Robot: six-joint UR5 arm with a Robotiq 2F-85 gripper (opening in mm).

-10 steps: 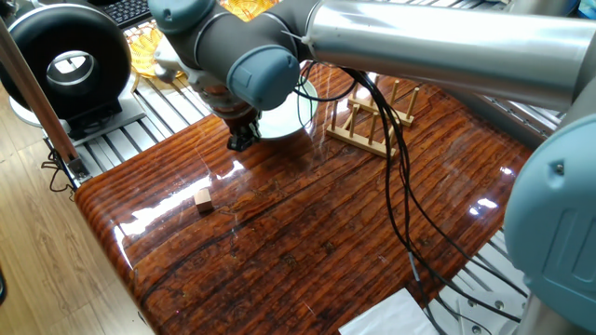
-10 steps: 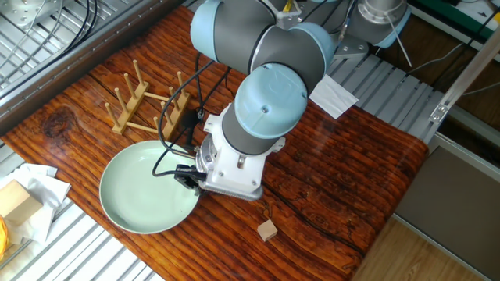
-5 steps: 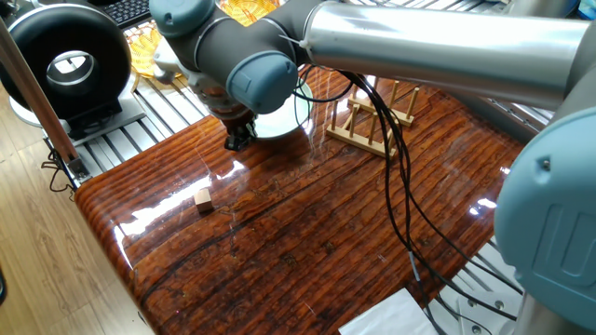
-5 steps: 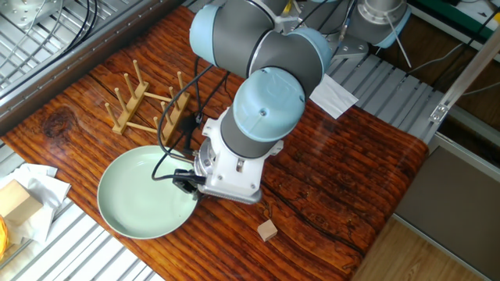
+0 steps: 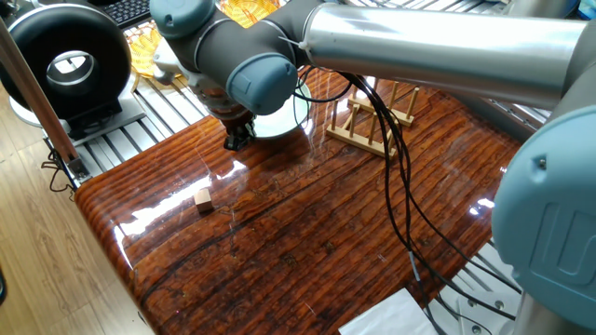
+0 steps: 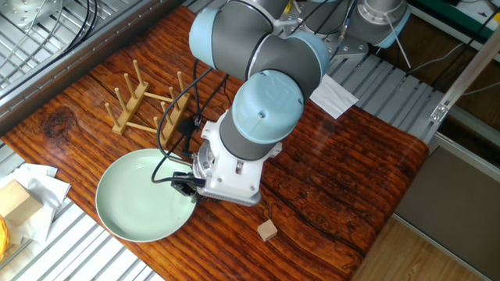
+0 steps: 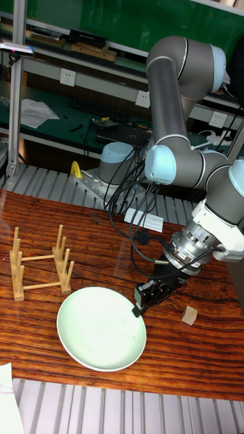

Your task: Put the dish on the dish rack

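The pale green dish (image 6: 133,207) lies flat near the table's edge, beside the dish rack (image 6: 148,105), a small light-wood rack with upright pegs. My gripper (image 6: 181,184) sits low at the dish's rim on the side away from the table's edge, its black fingers closed on that rim. In the tall fixed view the gripper (image 7: 137,310) bites the right edge of the dish (image 7: 98,329), and the dish rack (image 7: 41,264) stands to the upper left. In one fixed view the arm hides most of the dish (image 5: 279,121); the gripper (image 5: 235,141) and the dish rack (image 5: 372,116) show.
A tiny wooden cube (image 6: 268,229) lies on the table beside the gripper. Black cables (image 5: 400,186) trail from the arm past the rack. Off the table are a yellow wicker basket (image 5: 154,46), a black round device (image 5: 70,60) and a white paper (image 6: 332,94).
The gripper and the dish have slid together a short way toward the table's edge. The rack and the cube have stayed put.
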